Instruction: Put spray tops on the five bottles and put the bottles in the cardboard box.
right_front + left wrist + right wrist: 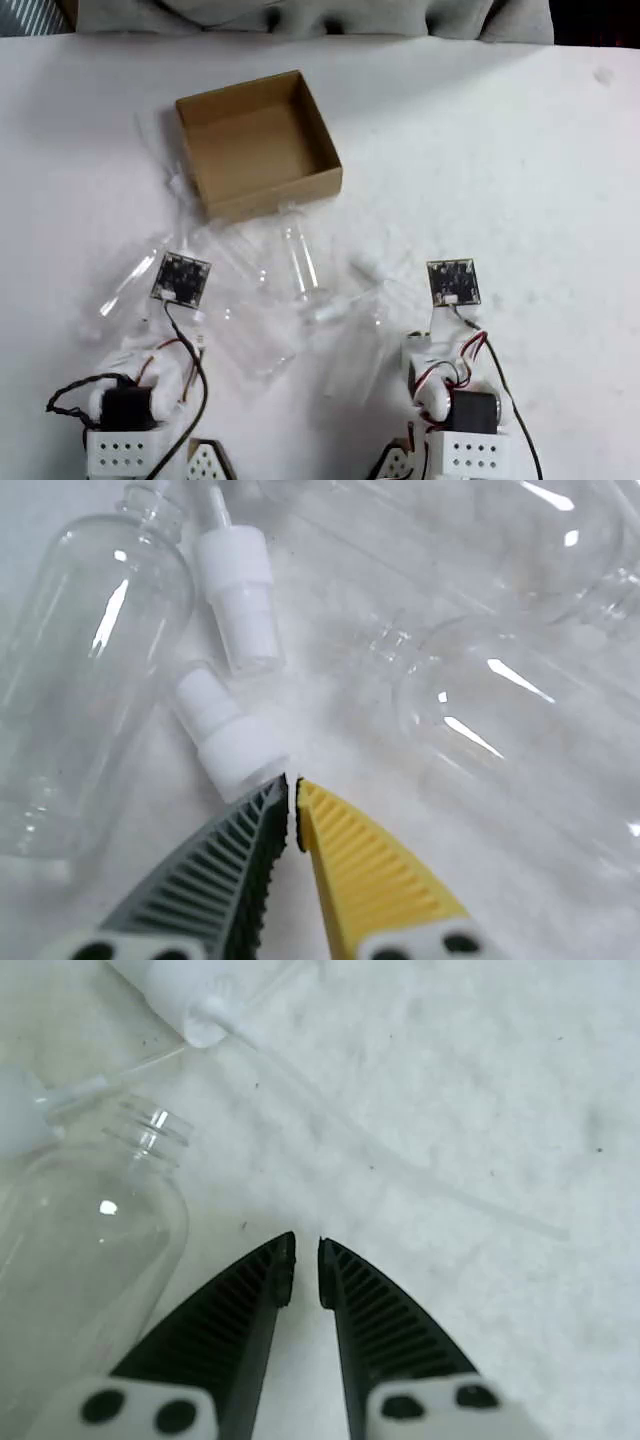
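In the left wrist view my left gripper (293,788), one grey and one yellow finger, is shut with nothing in it. Its tips touch the end of a white spray top (228,738); a second spray top (238,602) lies just beyond. Clear bottles lie on either side (85,680) (520,750). My right gripper (303,1252) is shut and empty over bare table, beside an uncapped clear bottle (90,1240). A white spray top (185,1000) with a long clear dip tube lies ahead of it. The open cardboard box (260,140) stands empty at the back.
In the high view several clear bottles (298,255) and white spray tops (325,310) are scattered between the box and both arm bases (125,410) (460,410). White table stretches open to the right of the box.
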Controlling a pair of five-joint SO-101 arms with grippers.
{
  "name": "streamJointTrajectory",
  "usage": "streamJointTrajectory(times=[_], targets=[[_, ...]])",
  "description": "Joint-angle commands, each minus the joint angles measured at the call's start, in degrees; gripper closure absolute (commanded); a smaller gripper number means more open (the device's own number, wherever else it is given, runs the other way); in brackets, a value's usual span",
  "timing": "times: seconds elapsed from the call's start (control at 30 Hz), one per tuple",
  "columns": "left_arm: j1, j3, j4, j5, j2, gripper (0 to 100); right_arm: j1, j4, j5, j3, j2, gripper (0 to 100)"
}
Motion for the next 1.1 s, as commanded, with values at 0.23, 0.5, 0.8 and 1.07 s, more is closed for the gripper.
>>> streamJointTrajectory(times=[0.23, 0.5, 0.8, 1.07], targets=[[0.66, -0.09, 0.26, -0.26, -0.66, 98, 0.31, 0.4, 0.26, 0.53, -0.66, 98.4], [0.66, -0.09, 0.26, -0.26, -0.66, 98, 0.48, 0.4, 0.26, 0.53, -0.66, 98.4], [0.75, -0.09, 0.26, -0.26, -0.66, 98, 0.13, 0.4, 0.35, 0.53, -0.66, 98.4], [0.57, -1.49, -0.09, -0.62, -0.66, 98, 0.48, 0.31, 0.35, 0.53, -0.75, 98.4]])
